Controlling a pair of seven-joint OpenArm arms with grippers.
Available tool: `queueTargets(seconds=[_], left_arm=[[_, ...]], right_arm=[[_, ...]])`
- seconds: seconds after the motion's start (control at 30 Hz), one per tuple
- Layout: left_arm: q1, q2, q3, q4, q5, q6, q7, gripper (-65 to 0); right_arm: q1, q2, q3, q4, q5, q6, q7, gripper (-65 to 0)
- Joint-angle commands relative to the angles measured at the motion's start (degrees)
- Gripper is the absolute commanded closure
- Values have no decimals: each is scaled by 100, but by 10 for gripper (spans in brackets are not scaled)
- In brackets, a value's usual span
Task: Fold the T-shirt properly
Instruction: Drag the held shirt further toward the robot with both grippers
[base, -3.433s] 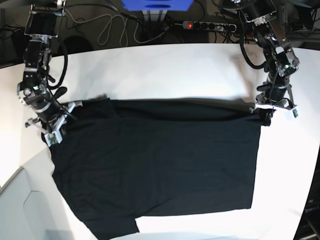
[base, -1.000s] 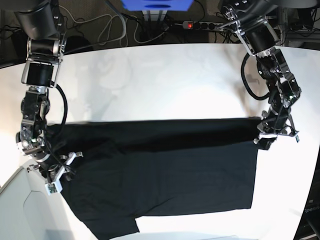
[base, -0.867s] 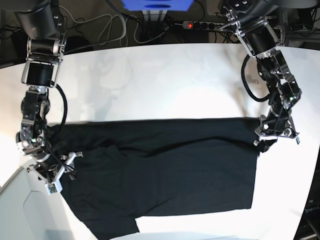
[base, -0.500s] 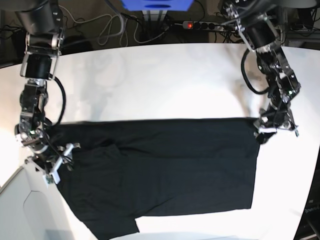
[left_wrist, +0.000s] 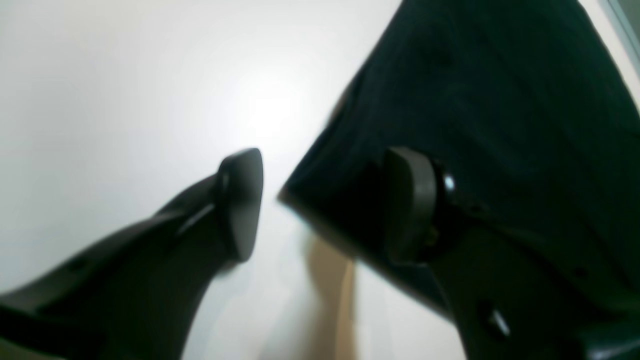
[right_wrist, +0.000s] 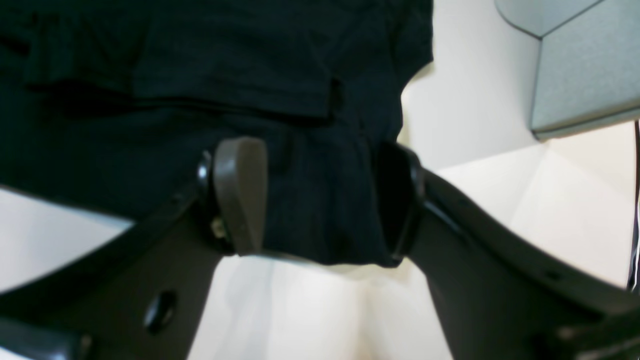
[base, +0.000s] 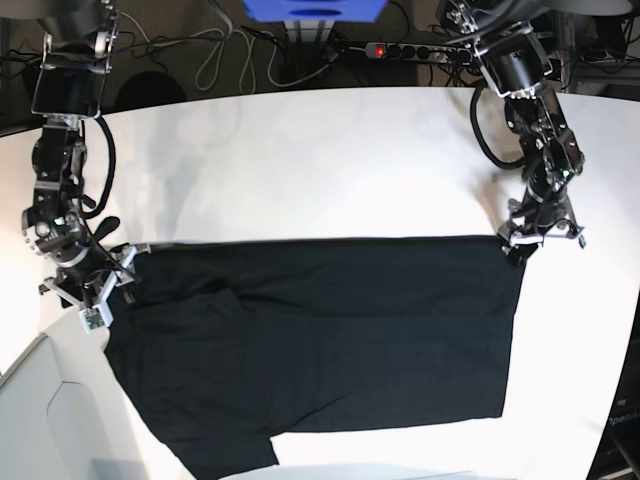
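Note:
The black T-shirt (base: 320, 340) lies flat on the white table (base: 300, 160), plain side up, its far part folded over toward the front. My left gripper (base: 541, 242) is at the shirt's far right corner. In the left wrist view it (left_wrist: 325, 200) is open, with the cloth corner (left_wrist: 500, 100) lying loose between its fingers. My right gripper (base: 108, 285) is at the shirt's left edge. It (right_wrist: 320, 197) stands open too, with the sleeve cloth (right_wrist: 200, 75) lying between its fingers, not pinched.
A grey panel (base: 40, 420) borders the table's front left corner, close to the right gripper, and also shows in the right wrist view (right_wrist: 585, 65). Cables and a power strip (base: 410, 50) run behind the table's far edge. A blue box (base: 315, 10) sits at the back.
Both grippers have opened and let go of the shirt's folded edge. Both arms have drawn back toward the far side, and the fold now lies flat.

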Motion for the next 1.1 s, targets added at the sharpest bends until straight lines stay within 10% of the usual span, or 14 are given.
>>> queueTargets(seconds=[0.0, 0.33, 1.07], left_arm=[[-106, -66, 6, -11, -33, -19, 1, -362], [-255, -259, -3, -661, -42, -19, -16, 0], [-247, -268, -30, -653, -33, -19, -16, 0]], right_arm=[[41, 113, 225, 160, 10, 28, 141, -340], [-170, 113, 876, -157, 10, 28, 141, -397], [657, 236, 832, -2952, 19, 28, 1425, -373]])
